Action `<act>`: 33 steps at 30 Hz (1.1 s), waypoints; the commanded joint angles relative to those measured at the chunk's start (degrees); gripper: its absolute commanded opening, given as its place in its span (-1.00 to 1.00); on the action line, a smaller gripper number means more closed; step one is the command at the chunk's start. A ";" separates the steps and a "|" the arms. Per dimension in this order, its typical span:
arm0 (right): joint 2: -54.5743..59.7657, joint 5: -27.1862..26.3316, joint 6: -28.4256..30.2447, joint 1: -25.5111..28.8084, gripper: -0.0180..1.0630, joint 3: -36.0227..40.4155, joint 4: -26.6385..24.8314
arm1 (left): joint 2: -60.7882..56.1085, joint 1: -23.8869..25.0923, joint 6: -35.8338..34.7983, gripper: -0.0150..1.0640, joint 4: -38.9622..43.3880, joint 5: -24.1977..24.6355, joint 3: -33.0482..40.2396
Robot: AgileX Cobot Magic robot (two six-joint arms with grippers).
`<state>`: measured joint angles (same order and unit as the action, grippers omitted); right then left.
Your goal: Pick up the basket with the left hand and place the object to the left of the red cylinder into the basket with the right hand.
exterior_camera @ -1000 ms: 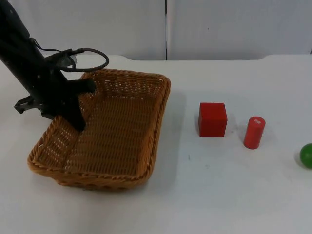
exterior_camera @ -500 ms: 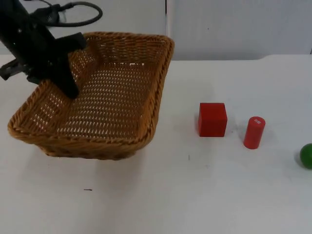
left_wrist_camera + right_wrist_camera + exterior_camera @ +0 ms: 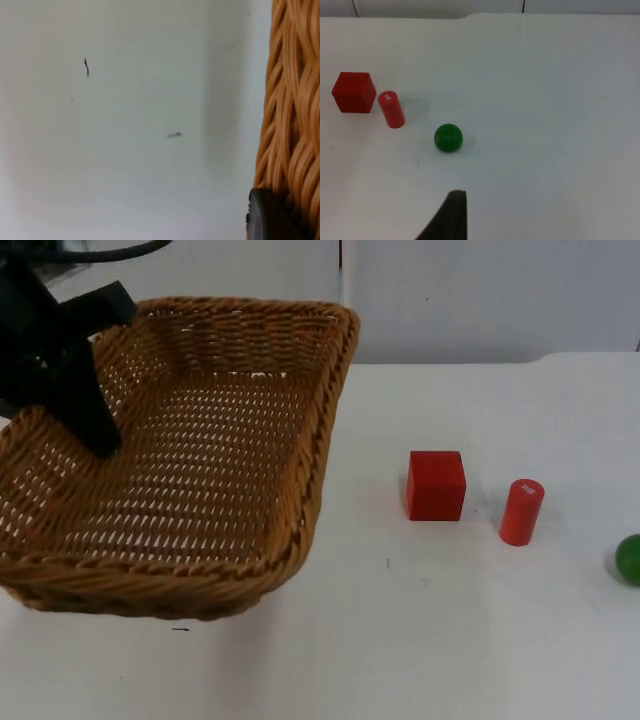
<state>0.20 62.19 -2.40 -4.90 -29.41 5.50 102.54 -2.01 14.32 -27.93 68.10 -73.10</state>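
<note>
The left gripper point(image 3: 85, 390) fingers clamp the basket point(image 3: 200, 460) rim; the right gripper's fingers' state is unclear.

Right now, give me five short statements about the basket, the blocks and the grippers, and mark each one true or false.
1. The left gripper holds the basket by its left wall. True.
2. The red cube lies inside the basket. False: it sits on the table, apart from the basket.
3. The red cube stands to the left of the red cylinder in the top view. True.
4. The red cylinder lies on its side. False: it stands upright.
5. The right gripper is closed on the green ball. False: the ball lies free on the table, with the gripper hanging back from it, holding nothing.
</note>
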 commanded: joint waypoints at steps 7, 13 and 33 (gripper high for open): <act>-0.20 -0.36 0.45 -0.29 0.95 -0.04 0.21 | -10.86 -0.26 -0.53 -0.98 -1.03 1.86 5.66; -0.20 -0.36 0.45 -0.29 0.95 -0.04 0.21 | -15.75 -0.16 -2.32 -0.98 -0.39 1.86 8.27; -0.20 -0.36 0.45 -0.25 0.95 -0.04 -0.02 | -21.97 -0.16 -4.17 -0.98 1.59 1.86 11.16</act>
<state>0.20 62.19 -2.40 -5.03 -29.41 5.50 81.21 -2.01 10.44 -25.43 69.65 -61.92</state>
